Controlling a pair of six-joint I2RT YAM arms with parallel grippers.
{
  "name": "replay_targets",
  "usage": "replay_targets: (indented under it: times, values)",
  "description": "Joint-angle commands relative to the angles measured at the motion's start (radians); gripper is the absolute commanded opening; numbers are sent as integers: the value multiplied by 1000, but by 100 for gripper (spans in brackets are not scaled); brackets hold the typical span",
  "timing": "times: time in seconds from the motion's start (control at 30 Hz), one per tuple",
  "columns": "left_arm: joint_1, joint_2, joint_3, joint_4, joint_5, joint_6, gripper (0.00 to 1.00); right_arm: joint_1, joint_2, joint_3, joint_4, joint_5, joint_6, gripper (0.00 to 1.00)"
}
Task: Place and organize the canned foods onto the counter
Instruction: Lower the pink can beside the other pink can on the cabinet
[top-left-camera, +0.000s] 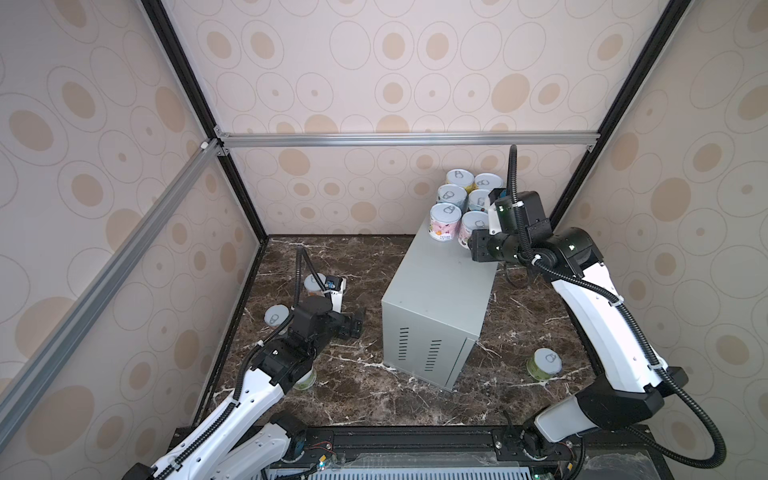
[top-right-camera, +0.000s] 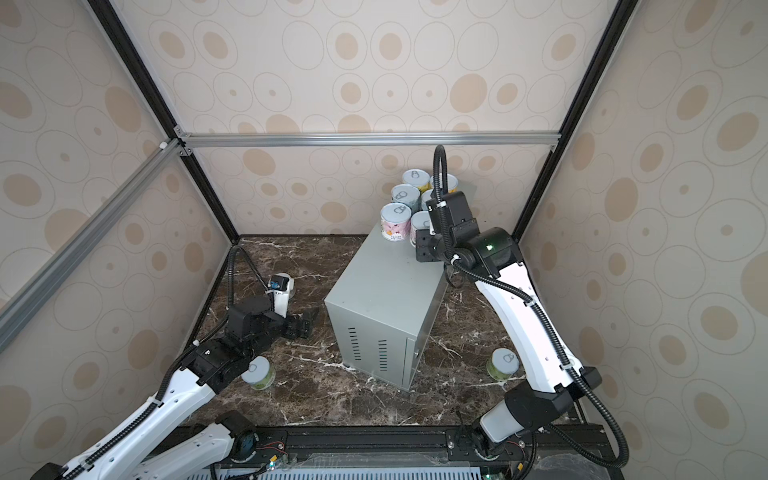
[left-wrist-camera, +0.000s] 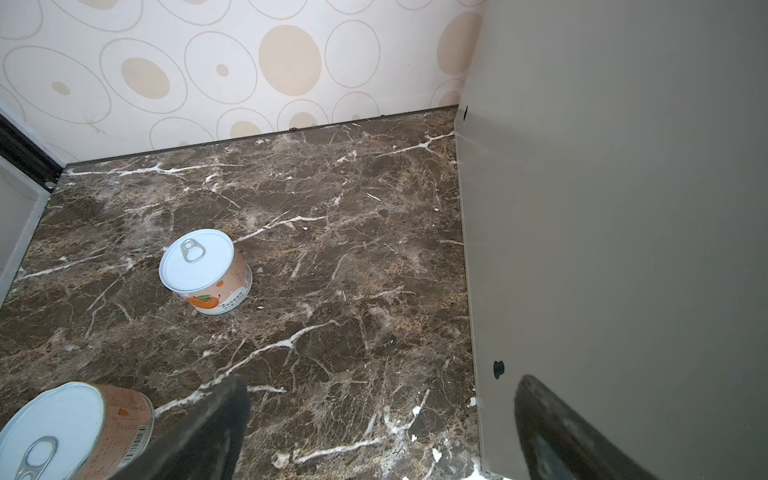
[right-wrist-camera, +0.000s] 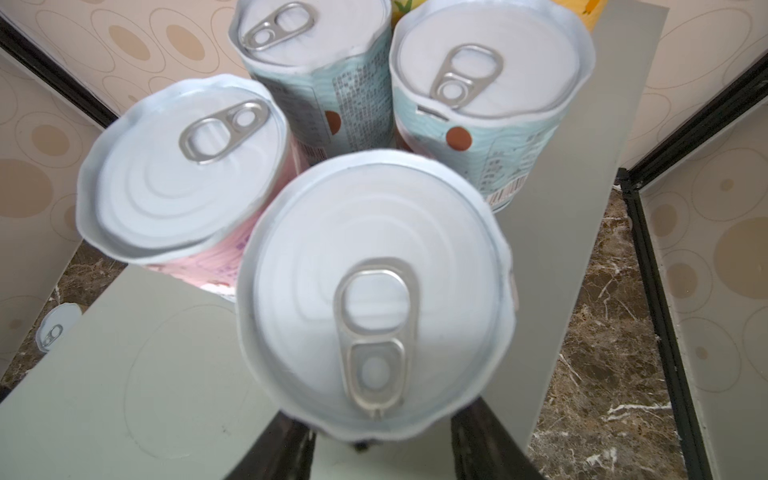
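Six cans (top-left-camera: 452, 195) stand in two rows at the far end of the grey bench (top-left-camera: 440, 270). The right gripper (right-wrist-camera: 380, 422) has its jaws closed on the near-right can (right-wrist-camera: 374, 291) of that group. The left gripper (left-wrist-camera: 382, 386), jaws wide apart and empty, hangs low over the marble surface (left-wrist-camera: 332, 249) left of the bench. On the marble stand two salmon cans (left-wrist-camera: 205, 270) at far left, a green can (top-right-camera: 257, 372) by the left arm and a second green can (top-left-camera: 544, 363) near right.

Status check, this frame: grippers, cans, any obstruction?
Left gripper open, empty, low over dark brown marble. Right gripper shut on short silver-lidded can, beside five others on pale-grey metal counter. Four more cans on marble. No obstruction seen.
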Motion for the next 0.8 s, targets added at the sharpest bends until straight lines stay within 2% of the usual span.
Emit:
replay_targets:
  times: [0.0,0.43,0.53,0.77]
  values:
    - [3,-9,2,12,-7,26,99,4,21,33,3,25,-8,52]
    - [3,0,2,8,-26,28,99,3,72,115,-38,38,-17,53]
    - [4,1,4,7,-43,28,99,4,63,133,-54,23,-18,61]
    - [4,-1,-1,7,-124,19,99,4,-52,16,-28,4,-13,80]
